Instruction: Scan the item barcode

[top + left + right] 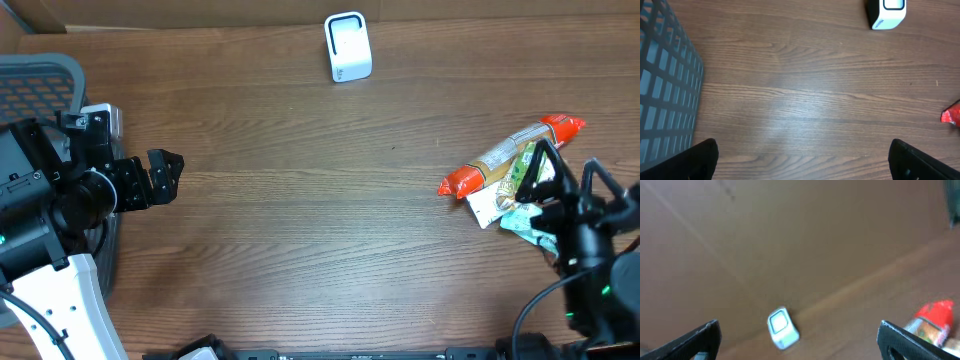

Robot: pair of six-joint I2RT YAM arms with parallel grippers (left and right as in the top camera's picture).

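Jaws of the left gripper (168, 176) and the right gripper (568, 172) stood wide apart, with nothing gripped between them. The long plastic packet with red ends and a beige middle (510, 152) lay at the right side of the brown wooden table (320, 210), against a small heap of green-and-white wrappers (520, 205). The right gripper was over that heap, not touching it. The white box-shaped barcode scanner (348, 46) stood upright at the far edge of the table, well apart from the packet. The left gripper hung over bare wood just beside the grey mesh basket (45, 85).
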